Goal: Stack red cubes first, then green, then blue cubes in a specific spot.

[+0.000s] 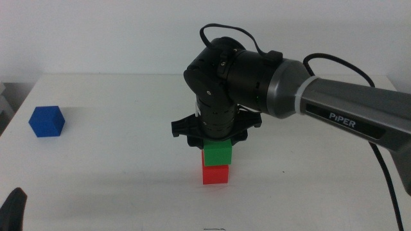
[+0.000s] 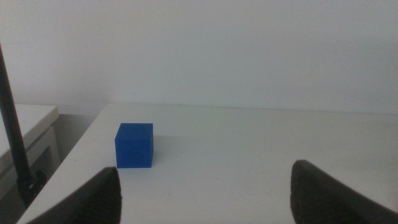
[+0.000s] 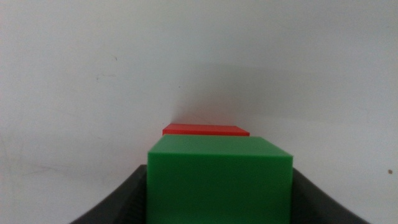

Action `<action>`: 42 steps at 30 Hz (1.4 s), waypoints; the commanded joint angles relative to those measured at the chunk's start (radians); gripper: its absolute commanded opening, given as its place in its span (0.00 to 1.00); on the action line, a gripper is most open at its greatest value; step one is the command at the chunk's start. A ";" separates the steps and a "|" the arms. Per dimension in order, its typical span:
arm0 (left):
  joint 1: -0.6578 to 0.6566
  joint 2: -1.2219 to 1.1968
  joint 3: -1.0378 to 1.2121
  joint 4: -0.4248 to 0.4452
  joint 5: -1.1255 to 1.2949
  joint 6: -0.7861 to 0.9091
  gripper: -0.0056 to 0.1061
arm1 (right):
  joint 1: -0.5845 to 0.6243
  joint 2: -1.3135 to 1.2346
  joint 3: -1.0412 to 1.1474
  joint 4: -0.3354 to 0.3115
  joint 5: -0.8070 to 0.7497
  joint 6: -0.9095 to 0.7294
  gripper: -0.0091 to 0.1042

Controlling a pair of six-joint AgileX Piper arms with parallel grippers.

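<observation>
The red cube (image 1: 216,174) stands on the white table near the middle. On top of it, or a hair above, is the green cube (image 1: 217,153), and my right gripper (image 1: 217,142) comes down from above, shut on it. In the right wrist view the green cube (image 3: 219,180) fills the space between the two dark jaws of my right gripper (image 3: 219,208), with the red cube's (image 3: 205,130) top edge showing beyond it. The blue cube (image 1: 47,121) lies alone at the far left; the left wrist view shows the blue cube (image 2: 134,145) ahead of my open left gripper (image 2: 205,193).
My left gripper (image 1: 13,208) waits at the bottom left corner of the middle view. The right arm's grey link (image 1: 347,109) reaches in from the right above the table. The table's left edge (image 1: 16,106) runs close to the blue cube.
</observation>
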 commanded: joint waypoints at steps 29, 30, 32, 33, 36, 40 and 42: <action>-0.003 -0.020 -0.003 -0.004 -0.082 -0.009 0.87 | 0.004 -0.025 -0.036 -0.054 -0.040 -0.033 0.07; -0.003 -0.020 -0.003 -0.004 -0.082 -0.009 0.87 | 0.004 -0.025 -0.036 -0.054 -0.039 -0.033 0.07; -0.003 -0.020 -0.003 -0.004 -0.082 -0.009 0.87 | 0.004 -0.025 -0.036 -0.054 -0.031 -0.033 0.07; -0.003 -0.020 -0.003 -0.004 -0.082 -0.009 0.87 | 0.004 -0.025 -0.036 -0.054 -0.031 -0.033 0.07; -0.003 -0.020 -0.003 -0.004 -0.082 -0.009 0.87 | 0.004 -0.025 -0.036 -0.032 -0.030 -0.023 0.38; -0.003 -0.020 -0.003 -0.004 -0.082 -0.009 0.87 | 0.003 -0.026 -0.036 -0.033 -0.031 0.009 0.64; -0.003 -0.020 -0.003 -0.004 -0.082 -0.009 0.87 | 0.001 -0.034 -0.036 -0.033 -0.031 0.009 0.71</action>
